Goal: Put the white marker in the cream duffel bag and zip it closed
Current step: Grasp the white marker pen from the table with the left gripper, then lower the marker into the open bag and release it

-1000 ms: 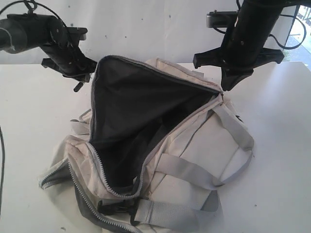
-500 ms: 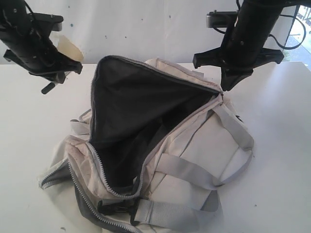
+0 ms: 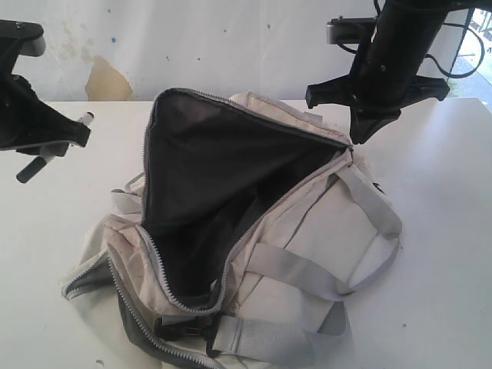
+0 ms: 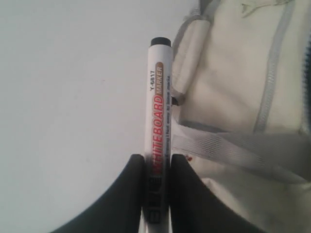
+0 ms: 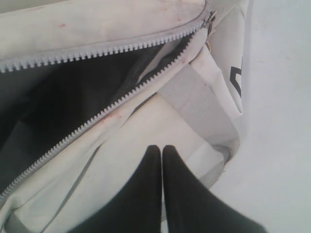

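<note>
Left pincer (image 4: 156,160): gripping marker (image 4: 158,97), swung left away from open bag (image 3: 323,231); insertion pending. Right pincer (image 5: 162,149): closed, empty, over bag end.

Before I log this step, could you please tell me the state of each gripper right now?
Left gripper: shut on the slim white marker with a black cap.
Right gripper: shut, holding nothing.

White marker (image 3: 83,119): slim, red WHITEBOARD print, black tip, tilted at the exterior view's left edge, apart from the bag. Cream duffel bag (image 3: 323,231): centre frame, slumped, main zipper wide open, black lining showing.
</note>
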Robot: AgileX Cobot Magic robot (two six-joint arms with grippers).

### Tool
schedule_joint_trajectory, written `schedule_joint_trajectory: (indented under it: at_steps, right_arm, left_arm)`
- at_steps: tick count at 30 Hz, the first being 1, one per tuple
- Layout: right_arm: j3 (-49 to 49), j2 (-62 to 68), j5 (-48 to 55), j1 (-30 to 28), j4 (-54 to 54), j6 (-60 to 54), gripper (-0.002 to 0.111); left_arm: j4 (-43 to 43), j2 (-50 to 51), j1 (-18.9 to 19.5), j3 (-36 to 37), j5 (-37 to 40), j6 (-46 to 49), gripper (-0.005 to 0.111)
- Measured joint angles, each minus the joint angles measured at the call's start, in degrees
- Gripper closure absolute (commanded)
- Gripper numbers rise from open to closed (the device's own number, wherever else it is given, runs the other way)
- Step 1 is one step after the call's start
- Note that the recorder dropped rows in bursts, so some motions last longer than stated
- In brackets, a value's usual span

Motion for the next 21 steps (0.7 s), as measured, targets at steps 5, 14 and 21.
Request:
schedule_joint_trajectory:
  at_steps: [5, 14, 21]
  right_arm:
    - [0.0, 0.0, 0.0, 0.0, 0.0, 0.0, 0.108]
    - [0.0, 0.0, 0.0, 0.0, 0.0, 0.0, 0.108]
    - [0.0, 0.0, 0.0, 0.0, 0.0, 0.0, 0.108]
  left_arm:
    - [-1.7, -1.9, -5.6, 2.9, -1.7, 0.1, 0.107]
    - [-6.1, -2.1, -15.6, 3.7, -5.6, -0.7, 0.107]
    - [-11.1, -2.1, -19.7, 3.7, -9.1, -1.8, 0.107]
